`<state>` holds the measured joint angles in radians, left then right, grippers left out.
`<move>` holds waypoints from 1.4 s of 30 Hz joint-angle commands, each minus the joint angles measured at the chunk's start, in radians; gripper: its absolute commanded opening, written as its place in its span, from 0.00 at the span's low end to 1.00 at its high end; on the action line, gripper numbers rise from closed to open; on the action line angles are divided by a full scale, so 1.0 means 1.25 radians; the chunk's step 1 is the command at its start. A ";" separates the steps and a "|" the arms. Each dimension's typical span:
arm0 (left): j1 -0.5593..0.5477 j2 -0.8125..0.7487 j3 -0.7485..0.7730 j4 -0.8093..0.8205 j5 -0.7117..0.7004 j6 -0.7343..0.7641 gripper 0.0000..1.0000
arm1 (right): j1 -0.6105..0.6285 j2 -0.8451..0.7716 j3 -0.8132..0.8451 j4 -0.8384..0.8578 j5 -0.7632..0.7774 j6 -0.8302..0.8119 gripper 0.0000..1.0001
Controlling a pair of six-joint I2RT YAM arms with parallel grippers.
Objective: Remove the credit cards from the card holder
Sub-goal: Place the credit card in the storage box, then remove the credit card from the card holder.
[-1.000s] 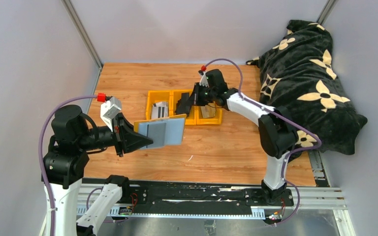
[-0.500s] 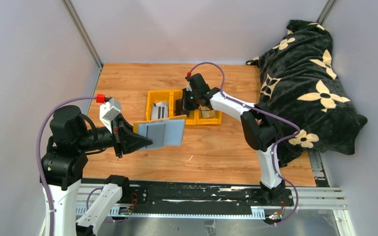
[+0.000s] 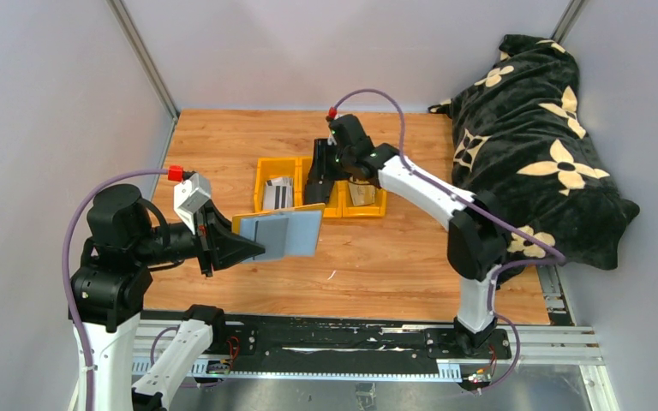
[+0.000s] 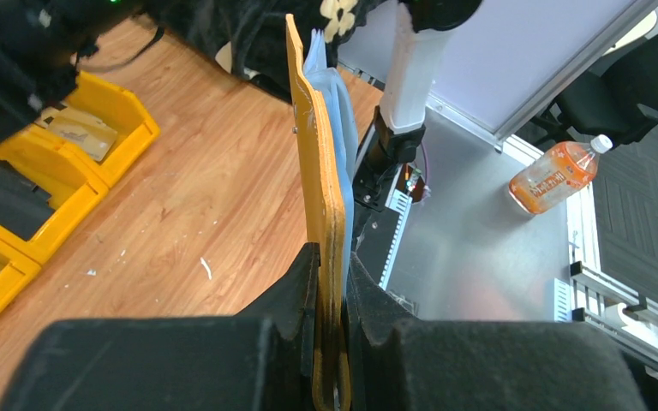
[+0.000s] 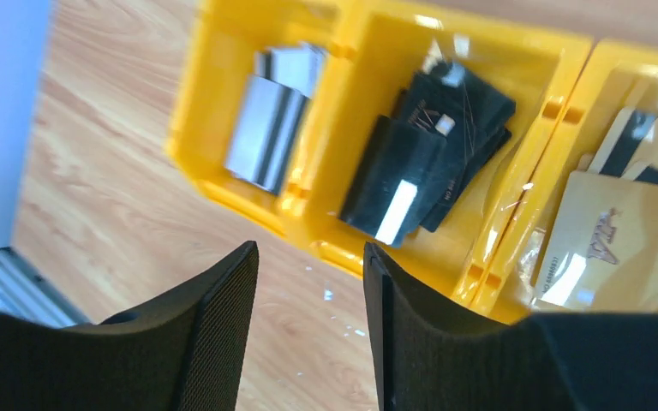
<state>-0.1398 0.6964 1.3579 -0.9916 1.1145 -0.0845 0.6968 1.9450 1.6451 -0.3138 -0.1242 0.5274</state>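
The mustard-yellow card holder (image 3: 284, 233) hangs open above the table's front left, its grey-blue lining facing the camera. My left gripper (image 3: 253, 248) is shut on its lower edge. In the left wrist view the card holder (image 4: 321, 163) stands edge-on between the pads of the left gripper (image 4: 332, 257). My right gripper (image 3: 317, 175) hovers over the yellow bins, open, and nothing sits between the fingers of the right gripper (image 5: 310, 257). Credit cards lie in the bins: grey ones (image 5: 266, 128) on the left, black ones (image 5: 428, 163) in the middle, tan ones (image 5: 608, 231) on the right.
Three joined yellow bins (image 3: 267, 163) sit mid-table. A black blanket with cream flowers (image 3: 531, 145) fills the right side. Grey walls close in the left, right and back. An orange bottle (image 4: 557, 175) lies beyond the table's near edge.
My right gripper has stayed over the bins and risen slightly, and its jaws have gone from shut to open. The left gripper and card holder have stayed put.
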 commanded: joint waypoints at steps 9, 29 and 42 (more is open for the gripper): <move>-0.002 -0.006 0.010 -0.003 0.019 0.010 0.00 | 0.013 -0.523 -0.254 0.353 -0.278 0.035 0.79; -0.002 -0.010 0.007 -0.003 0.025 0.011 0.00 | 0.293 -0.573 -0.252 0.410 -0.332 -0.125 0.82; -0.003 -0.006 0.018 -0.003 0.026 0.009 0.00 | 0.351 -0.517 -0.177 0.274 -0.225 -0.207 0.83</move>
<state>-0.1398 0.6922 1.3575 -0.9936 1.1259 -0.0776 1.1057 1.2888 1.3838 0.0826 -0.4652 0.3267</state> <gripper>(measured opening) 0.119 0.828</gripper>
